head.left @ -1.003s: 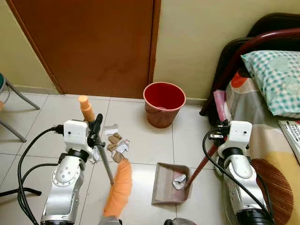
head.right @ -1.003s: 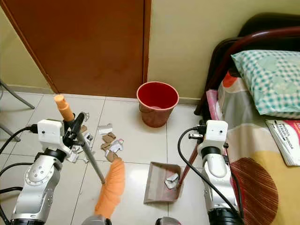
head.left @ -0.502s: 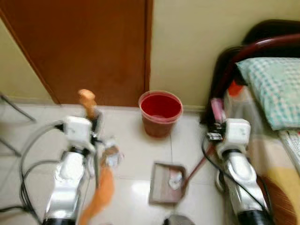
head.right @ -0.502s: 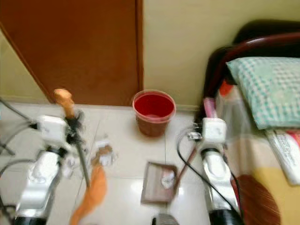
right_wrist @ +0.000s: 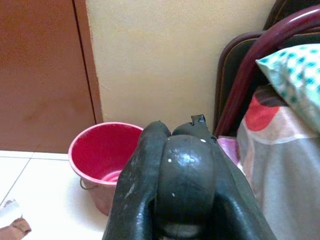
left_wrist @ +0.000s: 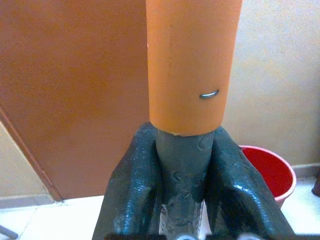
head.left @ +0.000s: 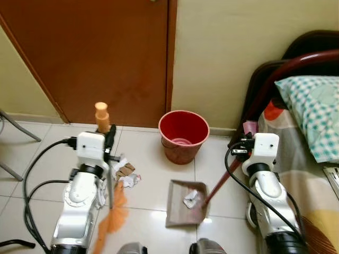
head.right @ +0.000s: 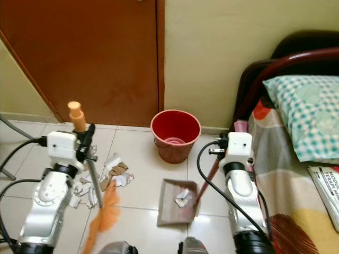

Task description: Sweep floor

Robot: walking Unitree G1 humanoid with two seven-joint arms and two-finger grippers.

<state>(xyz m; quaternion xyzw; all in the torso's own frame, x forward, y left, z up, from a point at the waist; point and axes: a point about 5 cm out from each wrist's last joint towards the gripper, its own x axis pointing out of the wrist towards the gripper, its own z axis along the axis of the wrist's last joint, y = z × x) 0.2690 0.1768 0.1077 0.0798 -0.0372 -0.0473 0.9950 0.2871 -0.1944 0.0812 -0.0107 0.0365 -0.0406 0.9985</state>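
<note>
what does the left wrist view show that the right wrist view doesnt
Left wrist view alone: the left gripper with its fingers shut on the grey shaft just under the broom handle's orange end.

Right wrist view alone: the right gripper shut on a rounded black handle end, the bed with its dark red frame and checked pillow, and a paper scrap on the floor.

Both share: the red bucket, the brown door and the yellow wall.

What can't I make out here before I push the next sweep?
- Scraps: partly behind the left arm and broom in the eye views; count unclear.
- Bucket bottom: its wall hides most of it.
- Dustpan handle top: buried in the right gripper jaws.
- Broom bristle tip: cut off by the bottom edge.
</note>
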